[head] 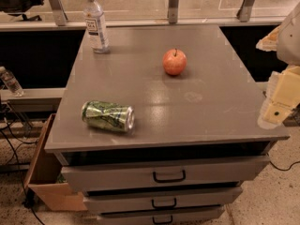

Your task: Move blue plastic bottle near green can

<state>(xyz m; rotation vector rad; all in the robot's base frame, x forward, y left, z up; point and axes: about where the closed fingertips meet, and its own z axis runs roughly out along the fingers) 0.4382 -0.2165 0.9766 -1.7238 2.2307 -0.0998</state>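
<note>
The blue plastic bottle (96, 25) stood upright at the far left corner of the desk (215, 111), well apart from the dented green can (108, 116), which lay on its side near the front left corner. By that layout, the carry along the left edge was not yet begun. The end effector (276, 104) hung off the desk's right edge, apparently parked clear, nothing visibly in it; it was fully open.
</note>
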